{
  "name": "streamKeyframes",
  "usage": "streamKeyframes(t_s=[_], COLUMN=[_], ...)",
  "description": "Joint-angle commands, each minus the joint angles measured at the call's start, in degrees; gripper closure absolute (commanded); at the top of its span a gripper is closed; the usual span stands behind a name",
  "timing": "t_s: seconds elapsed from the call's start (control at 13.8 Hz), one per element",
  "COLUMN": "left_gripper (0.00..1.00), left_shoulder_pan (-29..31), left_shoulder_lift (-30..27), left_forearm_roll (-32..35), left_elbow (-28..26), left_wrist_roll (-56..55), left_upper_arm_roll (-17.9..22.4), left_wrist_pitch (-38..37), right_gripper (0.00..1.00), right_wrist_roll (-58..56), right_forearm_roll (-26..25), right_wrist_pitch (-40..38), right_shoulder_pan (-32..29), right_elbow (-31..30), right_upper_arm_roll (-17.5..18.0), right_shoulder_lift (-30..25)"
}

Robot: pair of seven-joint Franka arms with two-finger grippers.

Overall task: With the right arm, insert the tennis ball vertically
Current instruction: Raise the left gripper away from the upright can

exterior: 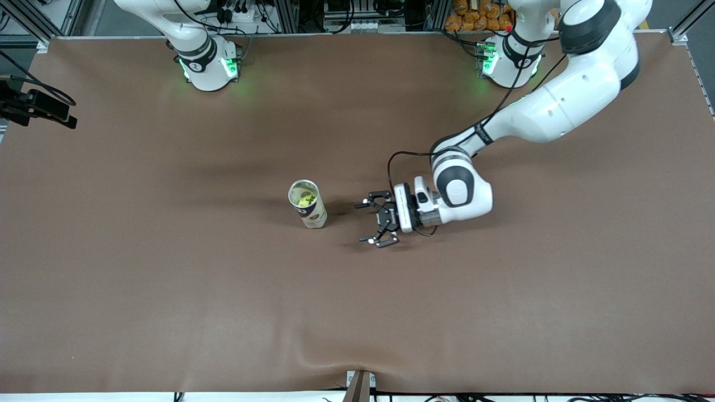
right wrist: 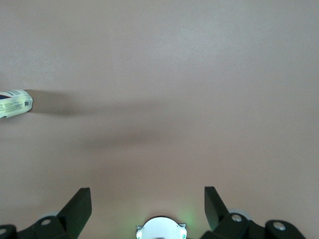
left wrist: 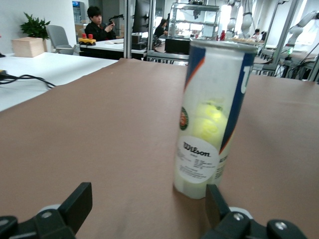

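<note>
Brown-covered table [exterior: 167,279] seen from a high camera, with two white robot arms based along the top edge.

Near the table's middle, standing upright: a clear Wilson tennis ball can [exterior: 308,205] with a white label and no lid. Inside, low in the can: a yellow-green tennis ball [exterior: 304,198]. In the left wrist view, seen through the plastic wall of the can [left wrist: 234,74] as a blurred yellow ball [left wrist: 209,119].

Reaching in from the left arm's base, elbow bent and wrist turned sideways: the left arm [exterior: 558,111]. At its tip, the claw-like black left gripper [exterior: 363,223], hanging low over the table just beside the can, toward the left arm's end. Spread wide, pinching nothing, tips pointed at the can with a clear gap between. In its own wrist view, both black fingers [left wrist: 75,204] framing the can's foot.

From above, only the base and lower links of the right arm [exterior: 195,44] in view. In the right wrist view, the right gripper [right wrist: 147,204] looking straight down at bare brown table from high up, over the table close to its own round white base [right wrist: 160,230] with its green light. Fingers [right wrist: 77,204] spread apart, holding nothing. At the edge of that view, just the foot of the can [right wrist: 15,103], well apart from this gripper.
</note>
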Motion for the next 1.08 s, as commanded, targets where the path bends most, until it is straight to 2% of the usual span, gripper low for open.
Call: streamKeyframes(t_s=[0.0,0.22,0.36,0.51,0.65,1.01], left_gripper=[0.0,0.0,0.0,0.0,0.0,0.0], left_shoulder_pan=[2.2,1.1,1.1,1.9,1.5,1.9], left_shoulder_lift=[-6.9,-13.3,-18.9,-21.3,-23.3,-25.7], left_forearm_roll=[0.8,9.4,17.8,23.3,30.1,45.9], left_elbow=[-4.7,-6.2,-9.3,-10.9,-10.8,-10.6], left_wrist_roll=[-1.9,-6.5,-16.6,-26.5,-38.9,-67.7], left_upper_arm_roll=[1.7,7.6,10.7,11.7,15.1,17.9], left_wrist_pitch=[0.7,0.7,0.4,-1.8,-6.4,-12.0], right_gripper=[0.0,0.0,0.0,0.0,0.0,0.0], right_wrist_roll=[-0.8,-0.9,-0.9,-0.8,-0.3,0.1], right_forearm_roll=[-1.4,-1.4,-1.5,-1.5,-0.9,-0.5], right_wrist_pitch=[0.2,0.0,0.7,1.5,2.3,4.4], right_shoulder_pan=[0.4,0.4,0.2,0.2,0.1,0.2], right_elbow=[-0.9,-1.0,-0.9,-1.2,-0.9,-0.4], right_upper_arm_roll=[0.0,0.0,-0.1,-0.2,-0.2,-0.3], right_shoulder_lift=[-1.3,-1.3,-1.1,-0.9,0.2,0.0])
